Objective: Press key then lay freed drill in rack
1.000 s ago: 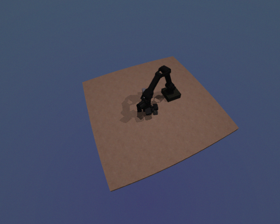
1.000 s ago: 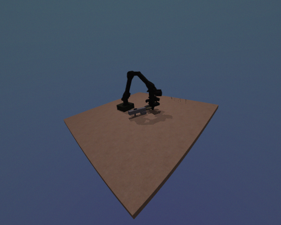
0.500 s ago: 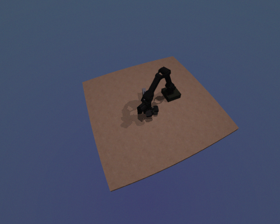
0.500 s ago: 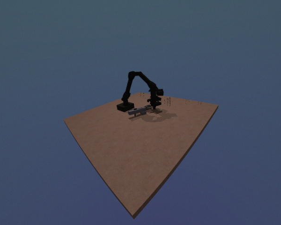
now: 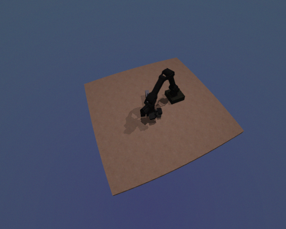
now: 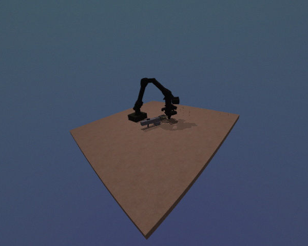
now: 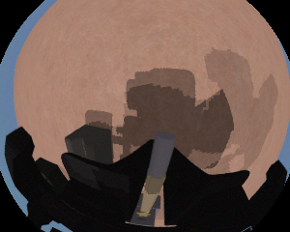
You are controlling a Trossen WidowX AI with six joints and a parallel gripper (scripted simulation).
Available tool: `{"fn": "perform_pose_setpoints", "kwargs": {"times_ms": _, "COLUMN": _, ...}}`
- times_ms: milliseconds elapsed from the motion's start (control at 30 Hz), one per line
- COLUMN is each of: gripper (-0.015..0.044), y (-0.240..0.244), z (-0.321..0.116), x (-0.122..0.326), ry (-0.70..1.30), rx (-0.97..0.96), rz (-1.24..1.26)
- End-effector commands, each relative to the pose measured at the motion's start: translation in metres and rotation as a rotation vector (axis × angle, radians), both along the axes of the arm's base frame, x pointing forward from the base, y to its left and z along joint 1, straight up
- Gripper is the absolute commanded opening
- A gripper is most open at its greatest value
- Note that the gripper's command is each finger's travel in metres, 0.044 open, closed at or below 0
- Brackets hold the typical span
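Note:
My gripper is shut on the drill, low over the table. The drill's grey body lies between the fingertips; its olive-tan shank narrows toward the grey housing. Whether the shank's thin end is still inside the housing cannot be told. A small dark piece on top of the housing may be the key. The dark block at the left in the wrist view, seemingly the rack, is partly covered by my gripper. The top and exterior views do not show the rack clearly.
The square tabletop carries everything. The arm's base stands behind the housing. Shadows of the arm fall on the table beyond my fingers.

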State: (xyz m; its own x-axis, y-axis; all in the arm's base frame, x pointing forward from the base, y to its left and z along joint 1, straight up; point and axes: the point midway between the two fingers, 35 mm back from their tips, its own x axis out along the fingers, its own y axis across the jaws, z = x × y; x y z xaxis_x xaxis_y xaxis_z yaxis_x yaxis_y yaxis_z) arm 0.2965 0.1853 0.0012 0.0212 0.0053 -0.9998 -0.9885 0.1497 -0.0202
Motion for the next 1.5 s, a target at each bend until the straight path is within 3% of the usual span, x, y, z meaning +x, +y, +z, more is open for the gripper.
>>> {"fn": "perform_pose_setpoints", "kwargs": {"times_ms": 0, "gripper": 0.0, "y": 0.0, "z": 0.003, "x": 0.0, "ry": -0.002, "rx": 0.005, "rz": -0.001}}
{"fn": "perform_pose_setpoints", "kwargs": {"times_ms": 1467, "gripper": 0.0, "y": -0.005, "z": 0.023, "x": -0.003, "ry": -0.002, "rx": 0.004, "rz": -0.001}}
